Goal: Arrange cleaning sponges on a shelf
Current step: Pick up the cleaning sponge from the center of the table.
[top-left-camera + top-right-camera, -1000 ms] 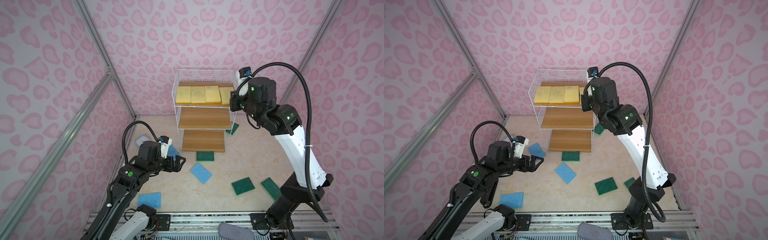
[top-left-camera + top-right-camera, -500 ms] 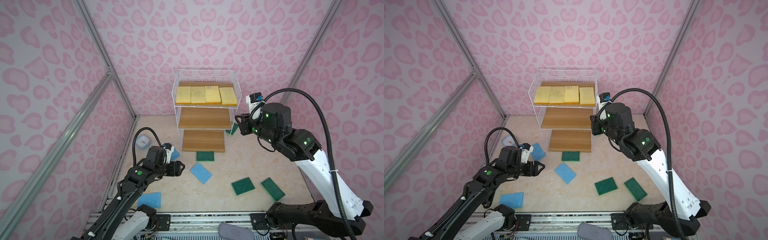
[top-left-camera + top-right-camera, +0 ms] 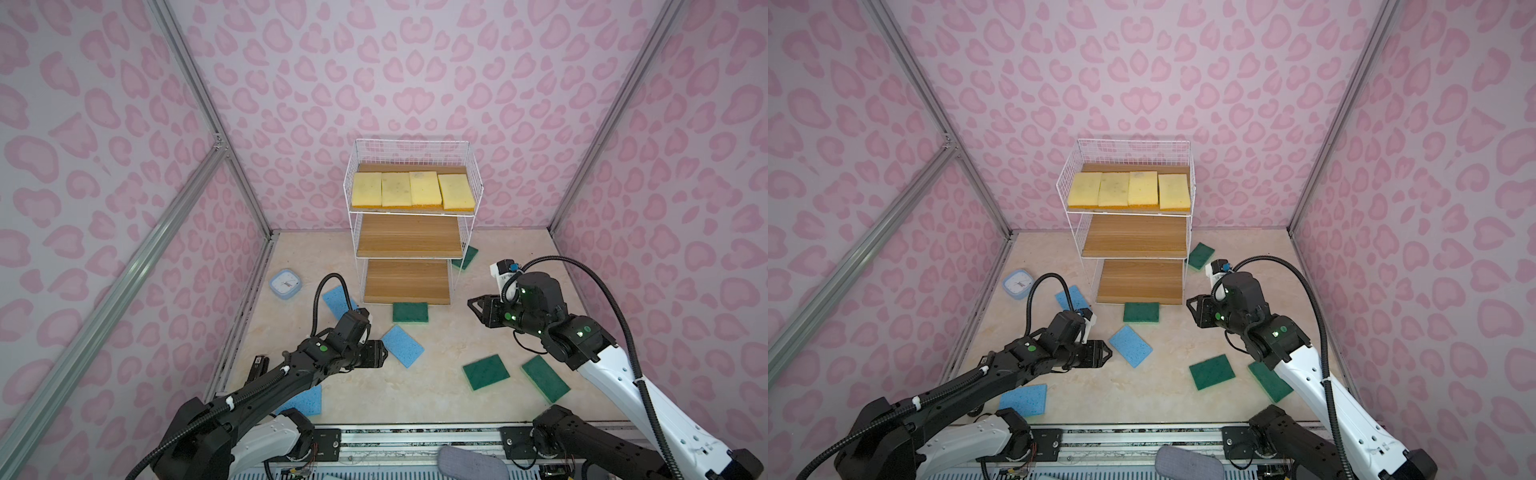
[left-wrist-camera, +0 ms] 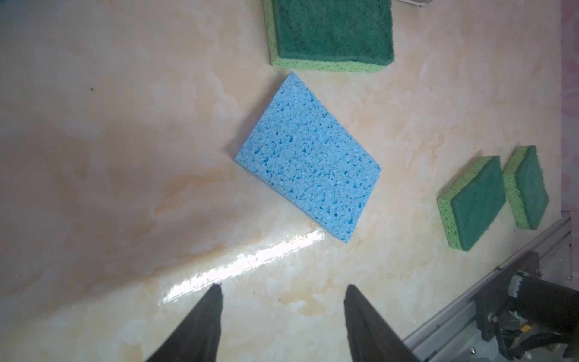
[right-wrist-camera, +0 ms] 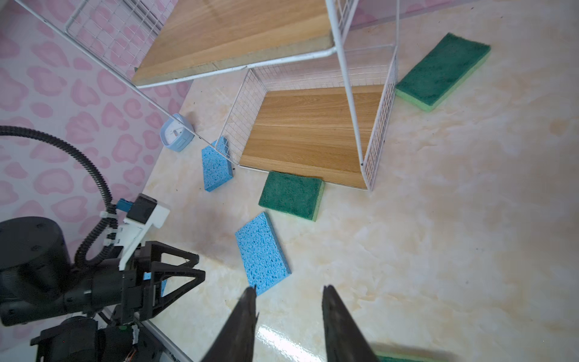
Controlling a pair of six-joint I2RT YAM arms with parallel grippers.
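The shelf (image 3: pixel 409 245) stands at the back, with several pale yellow sponges (image 3: pixel 413 189) side by side on its top tier; its two lower boards are bare. My left gripper (image 3: pixel 384 353) (image 4: pixel 283 285) hovers open and empty just short of a blue sponge (image 3: pixel 402 345) (image 4: pixel 308 156) lying on the floor. My right gripper (image 3: pixel 471 302) (image 5: pixel 289 286) hangs open and empty to the right of the shelf's bottom tier. Two more blue sponges (image 3: pixel 337 300) (image 3: pixel 305 401) lie at the left. Green sponges (image 3: pixel 410 312) (image 3: pixel 485 371) (image 3: pixel 545 378) (image 3: pixel 466 257) are scattered on the floor.
A small light-blue clock (image 3: pixel 285 282) sits by the left wall. Pink patterned walls close in three sides. A metal rail (image 3: pixel 415 432) with the arm bases runs along the front edge.
The right arm has come down from the top tier, leaving a yellow sponge there, and its jaws have opened. The left gripper has moved toward the blue sponge, its jaws narrowing somewhat.
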